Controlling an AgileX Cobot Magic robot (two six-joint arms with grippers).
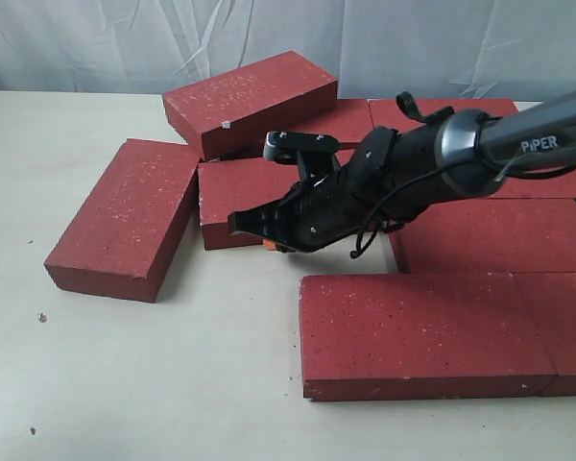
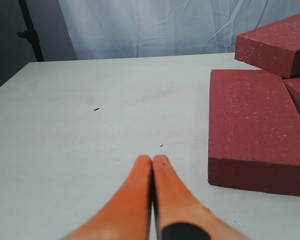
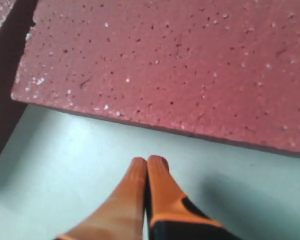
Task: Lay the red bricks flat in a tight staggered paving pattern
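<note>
Rough, white-specked red bricks (image 1: 125, 219)

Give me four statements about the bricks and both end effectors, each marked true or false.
1. The right end effector is shut and holds nothing. True.
2. The left end effector grips a brick. False: it is shut on nothing.
3. The top brick rests tilted on others. True.
4. Every brick lies flat in a tight pattern. False: the left brick sits askew, with a gap beside it.
</note>
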